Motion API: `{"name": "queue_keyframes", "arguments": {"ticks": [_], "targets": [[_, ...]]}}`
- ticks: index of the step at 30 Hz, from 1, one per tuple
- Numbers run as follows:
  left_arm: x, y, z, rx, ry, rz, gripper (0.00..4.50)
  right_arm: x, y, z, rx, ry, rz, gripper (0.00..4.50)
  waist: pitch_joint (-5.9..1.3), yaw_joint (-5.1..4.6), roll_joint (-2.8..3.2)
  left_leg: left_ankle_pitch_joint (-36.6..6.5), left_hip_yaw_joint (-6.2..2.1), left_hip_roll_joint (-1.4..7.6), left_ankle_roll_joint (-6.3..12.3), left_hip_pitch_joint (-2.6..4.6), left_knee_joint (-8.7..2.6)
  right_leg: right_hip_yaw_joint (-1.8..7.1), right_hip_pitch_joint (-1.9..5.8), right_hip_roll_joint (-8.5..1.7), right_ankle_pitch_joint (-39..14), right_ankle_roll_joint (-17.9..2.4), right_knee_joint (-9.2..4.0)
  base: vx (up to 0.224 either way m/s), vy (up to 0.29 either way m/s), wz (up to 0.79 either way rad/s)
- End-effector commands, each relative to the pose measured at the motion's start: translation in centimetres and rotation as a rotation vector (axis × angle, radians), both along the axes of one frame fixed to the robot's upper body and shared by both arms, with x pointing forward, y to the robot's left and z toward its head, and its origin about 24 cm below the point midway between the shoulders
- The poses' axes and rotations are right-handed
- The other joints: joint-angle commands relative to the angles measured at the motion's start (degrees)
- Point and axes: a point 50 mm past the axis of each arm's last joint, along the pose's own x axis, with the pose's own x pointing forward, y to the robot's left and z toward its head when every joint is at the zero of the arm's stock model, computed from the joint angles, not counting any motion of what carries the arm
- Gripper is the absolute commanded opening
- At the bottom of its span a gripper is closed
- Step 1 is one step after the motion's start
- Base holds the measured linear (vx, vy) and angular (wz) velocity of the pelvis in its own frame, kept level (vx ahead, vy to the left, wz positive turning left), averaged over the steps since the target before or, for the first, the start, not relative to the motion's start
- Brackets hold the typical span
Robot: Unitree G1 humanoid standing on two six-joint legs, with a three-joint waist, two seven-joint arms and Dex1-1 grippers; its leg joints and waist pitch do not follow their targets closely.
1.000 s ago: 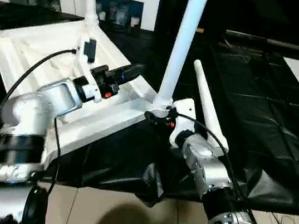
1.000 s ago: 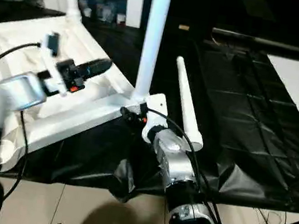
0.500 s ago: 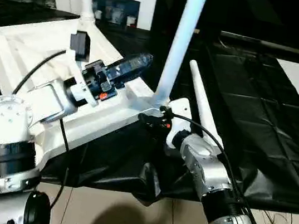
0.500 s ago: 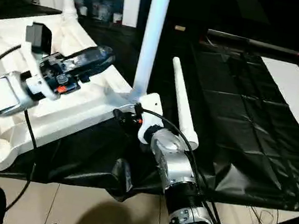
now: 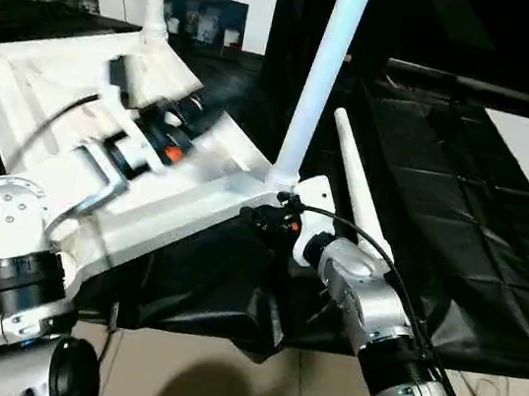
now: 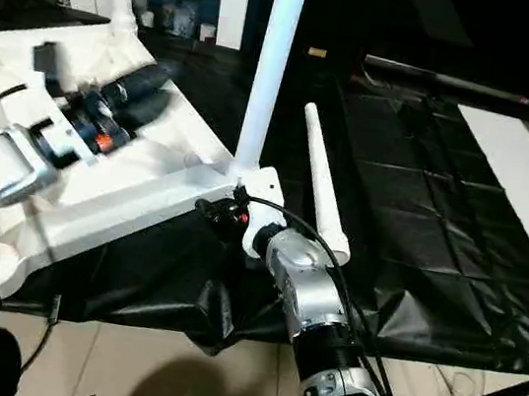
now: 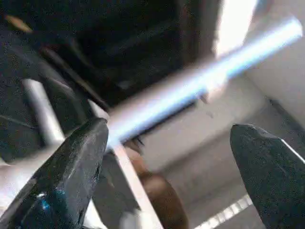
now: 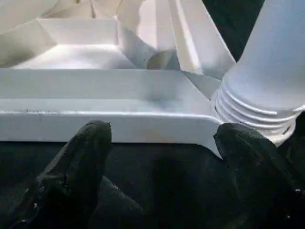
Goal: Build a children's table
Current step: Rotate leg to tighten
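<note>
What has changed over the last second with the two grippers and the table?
The left gripper has swung across the upturned tabletop away from the near leg, its fingers parting wide, holding nothing. The right gripper stays open at the tabletop's near corner; the loose leg lies unmoved.

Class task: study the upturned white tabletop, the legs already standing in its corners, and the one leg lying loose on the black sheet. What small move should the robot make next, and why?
Probably swing the right tool across to the loose leg and close on it. That leg lies on the black sheet just beside the right arm, while the tabletop already has legs standing in its corners, one right by this tool. Both tools are open, and the left tool hovers over the ribbed underside.
</note>
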Motion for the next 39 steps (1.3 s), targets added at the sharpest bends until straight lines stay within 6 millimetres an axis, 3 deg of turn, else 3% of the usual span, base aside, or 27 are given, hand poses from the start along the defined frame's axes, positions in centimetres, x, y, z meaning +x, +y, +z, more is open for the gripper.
{"name": "queue_keyframes", "arguments": {"ticks": [1, 8, 11, 12, 13, 15, 17, 18, 21, 23, 25, 27, 28, 29, 31, 35, 38, 39], "targets": [[0.4, 0.0, 0.2, 0.017, 0.02, 0.026, 4.47, 0.1, -0.1, 0.4, -0.01, -0.015, 0.006, 3.84, -4.34, -0.16, 0.85, -4.59, 0.31, 0.27, -1.13, 0.13, -3.4, 3.46, 3.76, -3.69, -5.2, -4.57, -3.51, 0.0, 0.0, 0.0], [0.5, 1.5, 0.2, -0.029, 0.064, 0.101, 4.47, -0.1, -0.1, 0.2, -0.036, -0.014, 0.019, 3.84, -4.38, -0.09, 0.59, -5.13, 0.35, 0.24, -1.51, 0.25, -3.35, 3.47, 3.74, -3.69, -4.13, -5.8, -3.36, 0.0, 0.0, 0.0], [0.5, 3.3, -1.1, 0.341, 0.093, 0.252, 4.47, 0.0, -0.1, -0.1, -0.097, -0.024, 0.038, 3.84, -4.3, -0.21, 0.62, -5.66, 0.12, 0.42, -1.46, 0.34, -3.57, 3.32, 3.69, -3.72, -5.84, -4.37, -3.61, 0.0, 0.0, 0.0], [0.5, 4.7, -1.3, 0.514, 0.083, 0.357, 4.47, 0.0, 0.0, -0.2, -0.111, -0.025, 0.043, 3.84, -4.3, -0.36, 0.97, -6.03, 0.0, 0.49, -1.69, 0.29, -3.67, 3.35, 3.78, -3.77, -6.47, -3.42, -3.53, 0.0, 0.0, 0.0], [0.5, 5.6, -1.3, 0.602, 0.072, 0.42, 4.47, 0.0, 0.1, -0.2, -0.118, -0.026, 0.046, 3.84, -4.32, -0.52, 0.91, -6.05, 0.02, 0.49, -1.59, 0.33, -3.61, 3.39, 3.7, -3.77, -6.69, -2.81, -3.64, 0.0, 0.0, 0.0], [0.2, 8.1, -0.6, 0.923, 0.014, 0.573, 4.47, 0.0, 0.2, -0.3, -0.126, -0.02, 0.044, 3.84, -4.39, -0.45, 1.05, -5.28, -0.12, 0.59, -1.7, 0.49, -3.6, 3.4, 3.65, -3.88, -5.27, -3.41, -3.57, 0.0, 0.0, 0.0], [-0.1, 9.3, 0.0, 1.071, -0.01, 0.646, 4.47, 0.1, 0.2, -0.3, -0.126, -0.018, 0.039, 3.84, -4.41, -0.67, 1.08, -5.49, -0.16, 0.55, -1.9, 0.34, -3.62, 3.46, 3.76, -3.85, -4.94, -3.76, -3.21, 0.0, 0.0, 0.0], [-0.4, 10.2, 0.7, 1.144, -0.026, 0.714, 4.47, 0.1, 0.3, -0.4, -0.124, -0.015, 0.034, 3.84, -4.38, -0.69, 1.3, -5.53, -0.13, 0.66, -2.5, 0.58, -3.59, 3.47, 3.58, -3.88, -3.8, -5.32, -3.03, 0.0, 0.0, 0.0], [-1.1, 12.2, 2.2, 1.184, -0.036, 0.876, 4.47, 0.1, 0.6, -0.6, -0.127, -0.007, 0.037, 3.84, -4.23, -0.39, 1.56, -6.72, 0.07, 0.67, -3.37, 0.83, -3.57, 3.51, 3.37, -3.86, -2.72, -7.63, -2.92, 0.0, 0.0, 0.0], [-1.3, 12.6, 2.2, 1.195, -0.025, 0.904, 4.47, 0.1, 0.7, -0.7, -0.13, -0.005, 0.039, 3.84, -4.12, -0.29, 1.69, -8.07, 0.12, 0.63, -3.67, 0.91, -3.64, 3.5, 3.23, -3.84, -3.94, -7.98, -3.02, 0.0, 0.0, 0.0], [-2.2, 14.9, 1.1, 1.32, 0.062, 0.985, 4.47, 0.2, 1.0, -0.9, -0.163, -0.002, 0.035, 3.84, -4.01, -0.31, 2.14, -10.99, -0.12, 0.62, -4.33, 0.84, -3.82, 3.47, 3.31, -4.02, -7.67, -7.39, -3.37, 0.0, 0.0, 0.0], [-2.9, 16.1, 0.2, 1.404, 0.109, 0.99, 4.47, 0.3, 1.1, -1.0, -0.185, -0.006, 0.036, 3.84, -3.98, -0.42, 2.04, -12.15, -0.12, 0.56, -4.11, 1.01, -3.8, 3.53, 3.01, -4.06, -10.62, -6.42, -3.83, 0.0, 0.0, 0.0], [-3.1, 16.6, -0.2, 1.423, 0.131, 0.991, 4.47, 0.4, 1.2, -1.0, -0.189, -0.006, 0.036, 3.84, -3.92, -0.47, 2.07, -12.39, -0.13, 0.51, -4.12, 0.94, -3.84, 3.54, 3.04, -4.0, -11.02, -6.37, -3.83, 0.0, 0.0, 0.0], [-3.5, 17.3, -0.8, 1.462, 0.162, 0.993, 4.47, 0.5, 1.2, -1.0, -0.196, -0.007, 0.031, 3.84, -4.01, -0.33, 2.55, -12.55, -0.25, 0.52, -4.16, 0.96, -3.83, 3.55, 3.05, -4.11, -11.01, -6.43, -3.8, 0.0, 0.0, 0.0], [-4.5, 18.7, -2.2, 1.544, 0.229, 0.999, 4.47, 0.8, 1.5, -1.0, -0.207, -0.008, 0.019, 3.84, -4.1, -0.37, 2.37, -12.36, -0.32, 0.51, -3.77, 0.92, -3.86, 3.52, 3.09, -4.09, -10.48, -7.0, -3.8, 0.0, 0.0, 0.0], [-5.4, 19.4, -4.0, 1.603, 0.301, 0.964, 4.47, 1.2, 2.0, -0.8, -0.211, -0.01, 0.014, 3.84, -3.91, -0.39, 2.66, -13.79, -0.38, 0.69, -3.65, 1.17, -3.96, 3.53, 2.63, -4.15, -10.43, -8.12, -3.72, 0.0, 0.0, 0.0], [-5.4, 19.1, -4.7, 1.609, 0.306, 0.92, 4.47, 1.3, 2.2, -0.7, -0.212, -0.015, 0.014, 3.84, -3.83, -0.16, 2.72, -15.34, -0.36, 0.77, -3.78, 1.39, -4.09, 3.51, 2.44, -4.19, -11.28, -8.44, -3.87, 0.0, 0.0, 0.0], [-5.4, 18.1, -5.8, 1.586, 0.321, 0.807, 4.47, 1.5, 2.5, -0.6, -0.205, -0.014, 0.013, 3.84, -3.83, -0.11, 2.59, -15.97, -0.36, 0.77, -3.89, 1.55, -4.1, 3.48, 2.31, -4.19, -11.69, -8.58, -3.92, 0.0, 0.0, 0.0]]}}
